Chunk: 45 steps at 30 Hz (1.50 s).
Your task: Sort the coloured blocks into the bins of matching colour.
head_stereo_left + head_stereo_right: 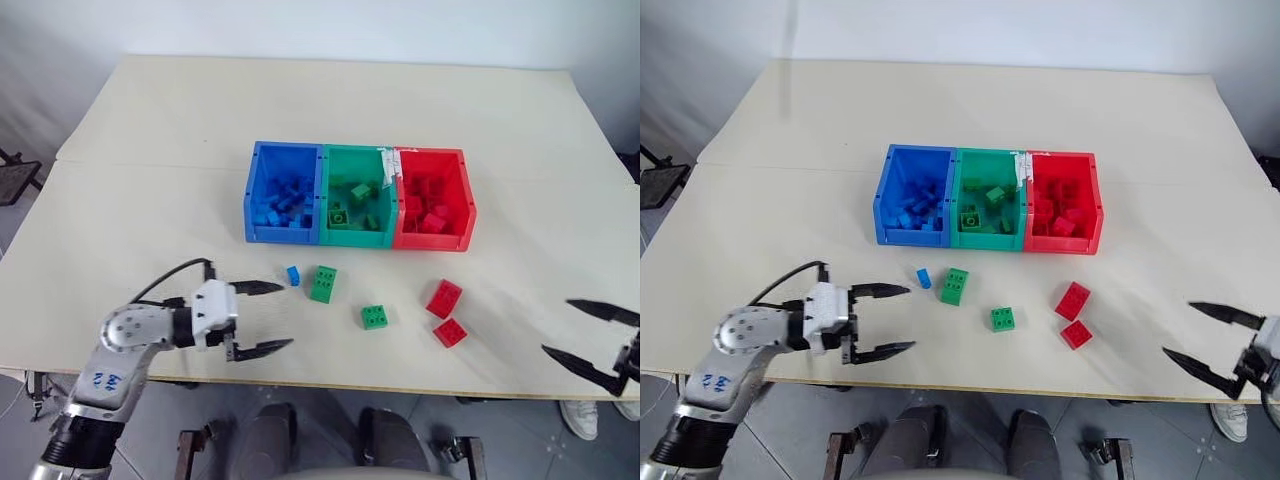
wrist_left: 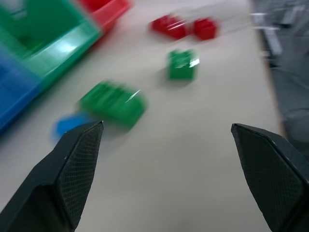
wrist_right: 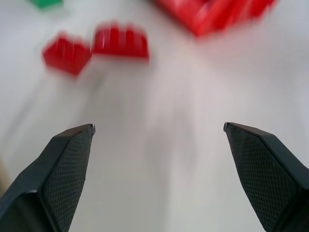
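Beige tabletop (image 1: pixel 150 130) is seen carrying the three joined bins in a row: the blue bin (image 1: pixel 254 185), the green bin (image 1: pixel 330 160) and the red bin (image 1: pixel 465 190), each already holding bricks of its own colour, so the sort is judged partly done. Five loose bricks are left on the bare tabletop in front of the bins. A tiny blue brick (image 1: pixel 293 275) lies just beside a larger green brick (image 1: pixel 323 283), below the seam between the blue and green bins. A second green brick (image 1: pixel 375 316) lies apart from these, nearer the front edge. Two red bricks, one (image 1: pixel 443 298) just behind the other (image 1: pixel 450 332), lie below the red bin and nearly touch.

The spread is judged to suit a split of the work: the blue and green bricks fall on the left arm's side, the red pair on the right arm's side.

The left gripper (image 1: pixel 260 318) is held low over the tabletop, pointed across toward the blue brick, which lies just past its upper fingertip. Its jaws are spread wide and nothing is held or touched. The right gripper (image 1: pixel 590 335) is held at the tabletop's front right edge, well apart from the red pair, pointed toward them. Its jaws are likewise spread wide and empty. No brick is seen lifted; a first reach on each side is judged still to be made
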Tool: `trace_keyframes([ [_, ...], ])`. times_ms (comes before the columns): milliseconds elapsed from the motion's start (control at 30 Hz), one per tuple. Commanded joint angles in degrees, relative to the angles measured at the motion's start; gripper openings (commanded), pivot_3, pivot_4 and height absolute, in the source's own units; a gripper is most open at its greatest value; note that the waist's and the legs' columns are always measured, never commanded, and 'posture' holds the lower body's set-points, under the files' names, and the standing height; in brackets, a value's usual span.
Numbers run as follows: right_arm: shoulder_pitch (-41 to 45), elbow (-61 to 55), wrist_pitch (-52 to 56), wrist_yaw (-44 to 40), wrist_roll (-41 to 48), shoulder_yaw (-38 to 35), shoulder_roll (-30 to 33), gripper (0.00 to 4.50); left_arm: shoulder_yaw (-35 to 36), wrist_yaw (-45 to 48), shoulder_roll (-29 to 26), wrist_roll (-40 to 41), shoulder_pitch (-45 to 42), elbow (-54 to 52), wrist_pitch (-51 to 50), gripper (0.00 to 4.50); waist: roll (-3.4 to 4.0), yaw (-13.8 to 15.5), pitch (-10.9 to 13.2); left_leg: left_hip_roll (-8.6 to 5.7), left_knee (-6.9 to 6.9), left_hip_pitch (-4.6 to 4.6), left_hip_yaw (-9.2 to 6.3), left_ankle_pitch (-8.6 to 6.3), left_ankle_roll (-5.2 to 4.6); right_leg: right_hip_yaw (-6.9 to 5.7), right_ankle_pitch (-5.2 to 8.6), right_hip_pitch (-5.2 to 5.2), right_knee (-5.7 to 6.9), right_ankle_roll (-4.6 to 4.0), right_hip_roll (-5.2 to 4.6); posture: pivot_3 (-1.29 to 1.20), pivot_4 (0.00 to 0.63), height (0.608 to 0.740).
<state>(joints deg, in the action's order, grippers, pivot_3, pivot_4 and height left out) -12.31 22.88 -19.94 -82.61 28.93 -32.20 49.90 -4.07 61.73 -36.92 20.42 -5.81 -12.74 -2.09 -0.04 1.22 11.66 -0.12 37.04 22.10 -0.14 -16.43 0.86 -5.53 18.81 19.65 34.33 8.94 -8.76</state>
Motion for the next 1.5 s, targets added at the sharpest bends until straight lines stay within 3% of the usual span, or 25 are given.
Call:
trace_keyframes([
  [33,-1.0,-6.9,4.4,0.3,1.7,2.3,-0.5,4.5,-0.7,1.0,-0.2,-0.1,-1.3,-0.5,0.3,4.49,0.01,-0.3,0.0,0.05,0.01,-0.07,0.05,0.0,0.0,0.07,0.0,-0.02,0.02,-0.01,0.05,0.0,0.15,0.74],
  [333,-2.6,-30.1,28.8,18.7,2.2,11.4,-5.0,4.5,1.2,0.9,-1.5,-0.1,-0.6,0.4,0.6,4.49,0.04,0.6,0.0,0.18,0.06,-0.15,0.16,0.0,0.07,0.35,-0.07,0.06,0.12,-0.11,0.15,0.0,0.15,0.74],
  [533,-4.3,-36.5,35.0,28.8,0.4,14.9,-10.5,4.5,1.7,0.3,-1.4,-0.2,-0.2,0.4,0.8,4.49,0.04,1.4,0.0,0.15,0.04,0.01,0.14,-0.08,0.05,0.33,-0.07,0.2,0.05,-0.11,0.16,0.0,0.15,0.74],
  [767,-7.4,-39.5,34.2,33.5,-2.6,19.2,-15.6,4.5,1.6,0.5,-1.4,-0.5,-0.7,1.1,1.5,4.49,-0.04,1.1,-0.1,0.22,0.06,-0.04,0.22,-0.09,0.06,0.41,-0.07,0.21,0.1,-0.11,0.23,0.0,0.15,0.74],
  [1033,-8.7,-39.7,31.0,33.4,-4.8,20.9,-16.3,4.5,1.5,0.9,-1.3,-0.8,-2.2,3.3,2.7,4.49,-0.1,0.5,-0.1,0.23,0.05,-0.06,0.23,-0.09,0.05,0.43,-0.07,0.22,0.14,-0.11,0.23,0.0,0.15,0.74],
  [1333,-5.3,-37.6,24.1,34.9,-11.0,26.1,-18.3,4.5,1.1,1.5,-1.2,-0.8,-2.9,4.4,3.5,4.49,-0.19,0.0,-0.1,0.24,0.06,-0.16,0.38,-0.09,0.05,0.6,-0.07,0.26,0.29,-0.12,0.24,0.0,0.15,0.74],
  [1500,2.0,-31.5,23.3,32.7,-10.8,28.2,-17.7,4.5,0.8,1.9,-1.1,-0.9,-3.8,5.0,3.5,4.49,-0.21,-0.2,-0.2,0.27,0.07,-0.23,0.54,-0.08,0.03,0.76,-0.1,0.31,0.38,-0.16,0.25,0.0,0.15,0.74],
])
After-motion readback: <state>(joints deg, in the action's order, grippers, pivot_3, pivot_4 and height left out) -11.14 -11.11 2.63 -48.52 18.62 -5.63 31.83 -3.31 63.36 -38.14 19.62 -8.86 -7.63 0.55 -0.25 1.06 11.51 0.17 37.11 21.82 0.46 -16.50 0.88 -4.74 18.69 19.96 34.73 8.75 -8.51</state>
